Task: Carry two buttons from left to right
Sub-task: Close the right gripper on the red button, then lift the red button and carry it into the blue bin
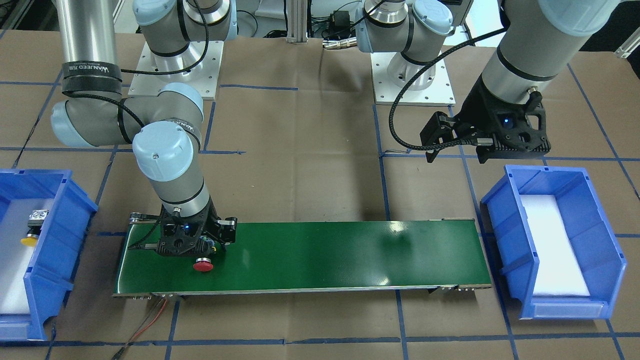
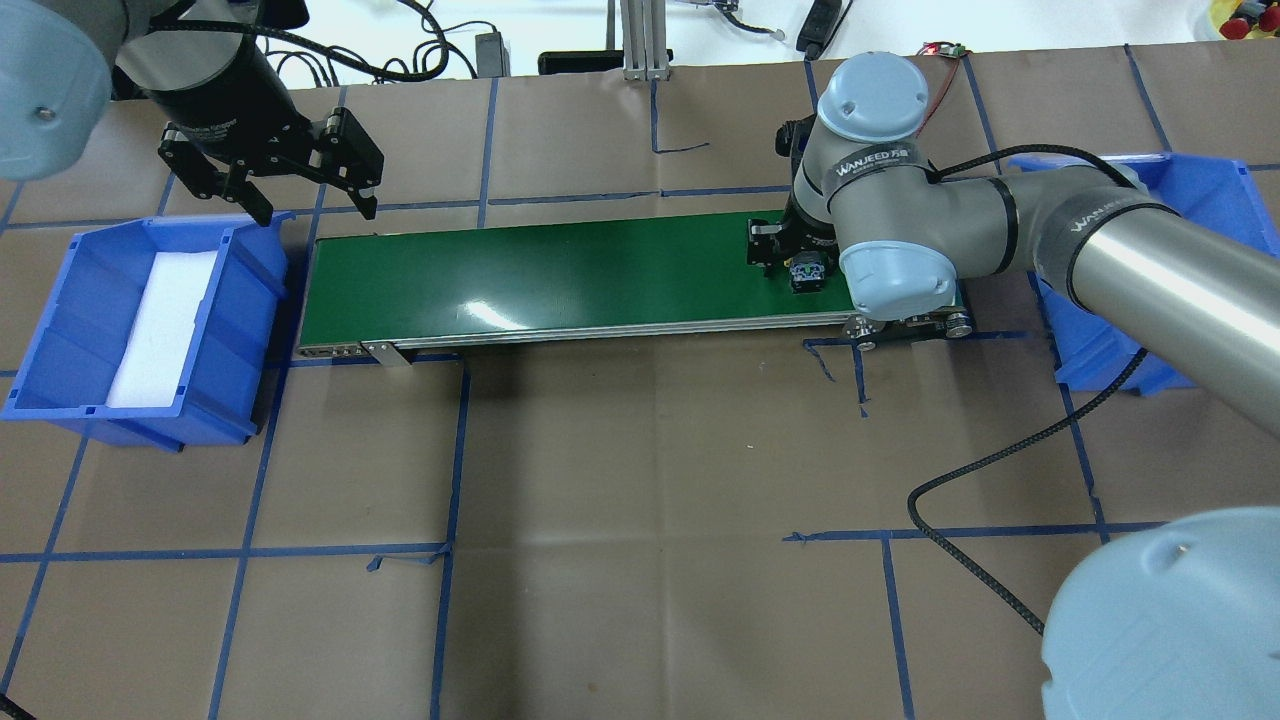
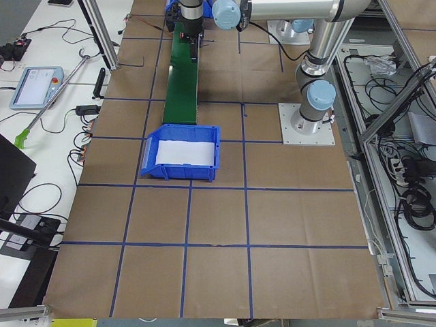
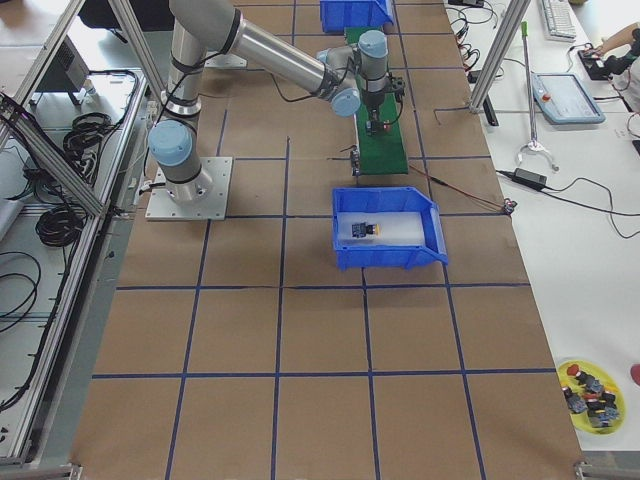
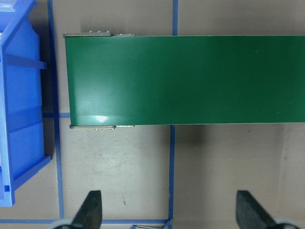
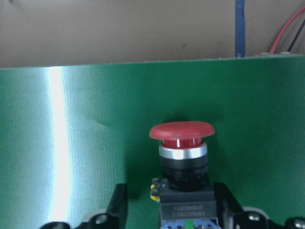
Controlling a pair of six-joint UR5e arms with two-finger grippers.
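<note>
Two buttons, and you'll find both over on the right. Your red button (image 6: 181, 131) is lying on its side on the belt (image 1: 325, 255), close to the belt's right end, cap pointing at the long edge away from the robot. Your right gripper (image 6: 172, 210) is down over it, fingers (image 6: 120, 205) spread to either side of the black body. Check the wrist view: there's a strip of green between one finger and the body, while the other finger looks right up against it, so I'd call that straddling, not pinching. The yellow button (image 1: 34, 227) sits in the right bin (image 1: 75, 215), on the white pad (image 4: 405, 230), in the half nearer the robot. It's on its side too, cap aimed away from the robot, grey-and-black body behind it. Your left gripper (image 2: 316, 212) hangs in the air near the belt's left end, just beside the left bin (image 2: 245, 300). Its fingers are spread wide, and its wrist view shows only brown desk (image 5: 214, 162) cover between them, with the belt's end and a bin wall further up that view.
</note>
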